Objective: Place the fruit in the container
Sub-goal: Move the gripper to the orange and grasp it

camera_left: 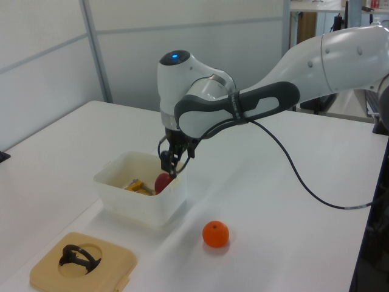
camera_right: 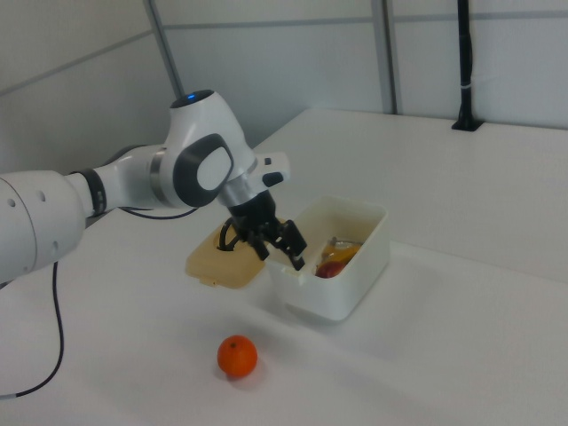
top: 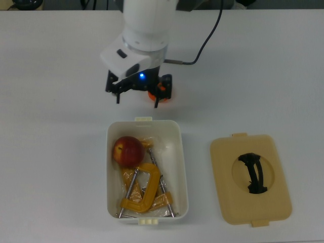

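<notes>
The red apple (top: pixel 127 151) lies inside the white tub (top: pixel 180 167), at its end nearest the arm, beside yellow C-clamps. It also shows in the tub in the left view (camera_left: pixel 162 182) and the right view (camera_right: pixel 330 266). The orange (top: pixel 152 94) sits on the table just outside the tub, partly hidden under the gripper in the top view and plain in the side views (camera_left: pixel 216 234) (camera_right: pixel 237 356). My gripper (top: pixel 136 97) hangs open and empty above the table beyond the tub's short end (camera_left: pixel 172 164) (camera_right: pixel 280 251).
Yellow C-clamps (top: pixel 144 190) fill much of the tub. A flat tan lid with a black handle (top: pixel 250 179) lies on the top view's right of the tub. The arm's black cable (top: pixel 202 43) trails across the white table.
</notes>
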Action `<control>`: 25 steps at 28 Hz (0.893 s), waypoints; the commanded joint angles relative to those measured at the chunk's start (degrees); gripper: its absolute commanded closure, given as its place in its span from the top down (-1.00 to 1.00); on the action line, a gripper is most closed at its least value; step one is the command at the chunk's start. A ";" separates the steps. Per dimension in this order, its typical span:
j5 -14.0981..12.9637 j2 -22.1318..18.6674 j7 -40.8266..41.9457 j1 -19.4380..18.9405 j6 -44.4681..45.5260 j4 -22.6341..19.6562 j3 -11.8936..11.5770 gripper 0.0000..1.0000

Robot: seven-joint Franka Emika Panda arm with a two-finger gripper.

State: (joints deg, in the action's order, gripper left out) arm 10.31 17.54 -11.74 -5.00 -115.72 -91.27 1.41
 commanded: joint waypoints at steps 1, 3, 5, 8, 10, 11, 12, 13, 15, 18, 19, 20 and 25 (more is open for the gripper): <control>0.06 -4.26 2.51 -0.62 2.87 -6.71 2.27 1.00; 0.06 -4.97 2.51 -0.62 2.87 -8.82 2.98 1.00; 0.06 -5.50 2.60 -0.62 2.95 -10.84 3.68 1.00; 0.06 -5.50 3.21 -0.62 2.95 -14.45 4.47 1.00; 0.06 -5.32 3.48 -0.62 2.87 -16.12 4.65 1.00; 0.06 -5.15 4.17 -0.71 2.61 -17.61 4.65 1.00; 0.06 -5.06 4.62 -0.71 2.52 -18.14 4.74 1.00; 0.06 -4.80 5.06 -0.79 2.43 -18.58 4.74 1.00; 0.06 -4.36 5.32 -0.97 2.34 -18.76 4.74 1.00; 0.32 -2.60 5.41 -0.97 2.25 -18.68 4.74 1.00; 0.41 -2.16 5.41 -0.97 2.25 -18.68 4.74 1.00; 0.50 -1.64 5.41 -0.97 2.16 -18.68 4.74 1.00; 0.67 -0.14 5.41 -0.97 1.90 -18.41 4.74 1.00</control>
State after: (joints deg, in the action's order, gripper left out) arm 10.31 16.37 -7.31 -5.63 -112.81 -109.37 6.27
